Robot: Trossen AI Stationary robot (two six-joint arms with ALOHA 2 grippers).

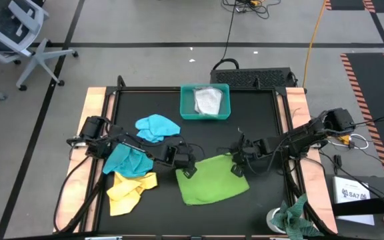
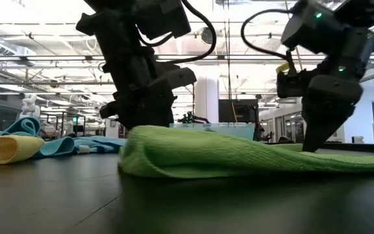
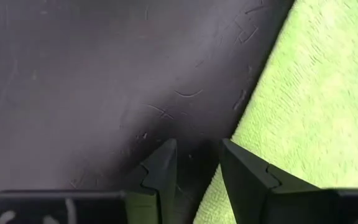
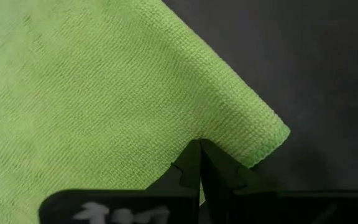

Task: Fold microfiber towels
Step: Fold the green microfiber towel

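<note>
A: Which step is this?

B: I'd judge a fold of the lime green microfiber towel (image 1: pixel 213 181) is being started. It lies spread at the near middle of the black table top (image 1: pixel 259 120), one far corner at each gripper.

A: And the grippers?

B: The right gripper (image 4: pixel 199 144) has its fingers pressed together, pinching the towel's edge just beside the corner. The left gripper (image 3: pixel 194 163) stands parted, one finger on bare table, the other at the towel's edge, holding nothing yet.

A: So the next move?

B: Probably the left fingers must close on that edge, then both corners lift together and carry over to the near edge.

A: Arm poses?

B: Both arms reach low from their sides toward the middle, wrists tipped down, fingertips at the table.

A: Farther off?

B: Left of it, a crumpled yellow cloth (image 1: pixel 131 190), a turquoise cloth (image 1: pixel 127 160) and a light blue cloth (image 1: pixel 157 127). Farthest, a teal plastic tray (image 1: pixel 187 110) holding a pale grey cloth (image 1: pixel 208 101).
</note>
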